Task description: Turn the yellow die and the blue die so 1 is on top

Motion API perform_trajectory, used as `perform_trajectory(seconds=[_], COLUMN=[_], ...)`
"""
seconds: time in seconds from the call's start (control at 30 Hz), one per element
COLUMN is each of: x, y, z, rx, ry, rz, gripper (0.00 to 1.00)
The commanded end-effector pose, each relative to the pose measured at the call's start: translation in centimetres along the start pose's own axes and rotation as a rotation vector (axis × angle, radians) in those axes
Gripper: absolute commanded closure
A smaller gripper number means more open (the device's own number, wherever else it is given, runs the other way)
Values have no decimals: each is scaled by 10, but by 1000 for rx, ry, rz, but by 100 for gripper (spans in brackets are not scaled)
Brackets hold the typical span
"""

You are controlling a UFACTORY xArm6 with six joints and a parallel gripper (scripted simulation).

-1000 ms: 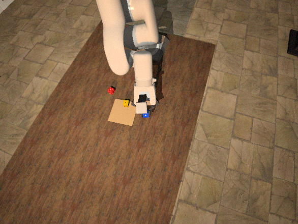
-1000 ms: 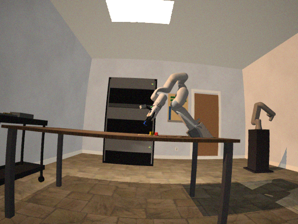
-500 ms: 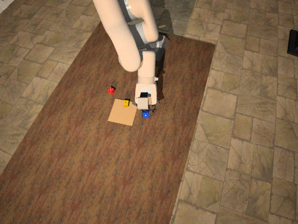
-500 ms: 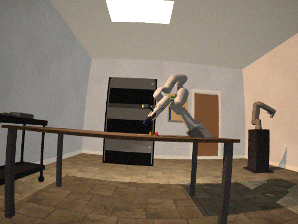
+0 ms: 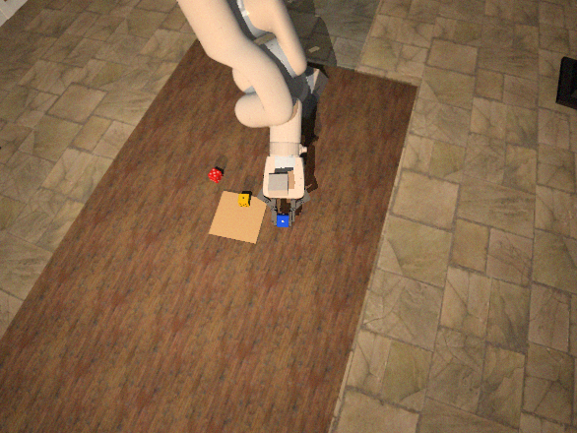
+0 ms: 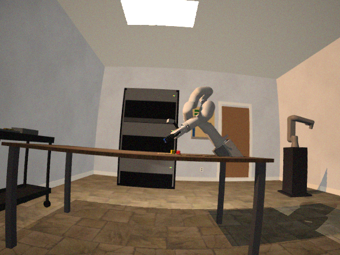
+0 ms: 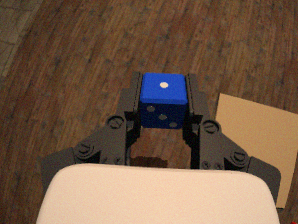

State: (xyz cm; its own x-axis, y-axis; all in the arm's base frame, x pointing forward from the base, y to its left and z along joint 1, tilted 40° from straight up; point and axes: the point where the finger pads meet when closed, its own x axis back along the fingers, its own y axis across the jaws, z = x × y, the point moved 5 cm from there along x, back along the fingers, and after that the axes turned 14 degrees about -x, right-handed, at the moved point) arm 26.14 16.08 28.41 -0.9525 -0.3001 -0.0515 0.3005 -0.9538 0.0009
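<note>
My gripper is shut on the blue die and holds it in the air above the table, just right of the mat. In the wrist view the die's far face shows one pip. The yellow die lies on the tan mat, near the middle of its far edge. The red die lies on the bare table beyond the mat's far left corner.
The wooden table runs long towards the camera in the top view. The arm's base stands at its far end. A dark cabinet, a cart and a second robot on a pedestal stand around the room.
</note>
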Motion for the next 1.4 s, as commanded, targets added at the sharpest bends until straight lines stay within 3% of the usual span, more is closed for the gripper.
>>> perform_trajectory(seconds=[0.0, 0.5, 1.37], x=[-2, -4, -41], y=[6, 6, 17], z=[-7, -11, -62], rx=[-10, -11, -11], ry=[105, 117, 117], rz=[42, 47, 47], gripper=[73, 73, 73])
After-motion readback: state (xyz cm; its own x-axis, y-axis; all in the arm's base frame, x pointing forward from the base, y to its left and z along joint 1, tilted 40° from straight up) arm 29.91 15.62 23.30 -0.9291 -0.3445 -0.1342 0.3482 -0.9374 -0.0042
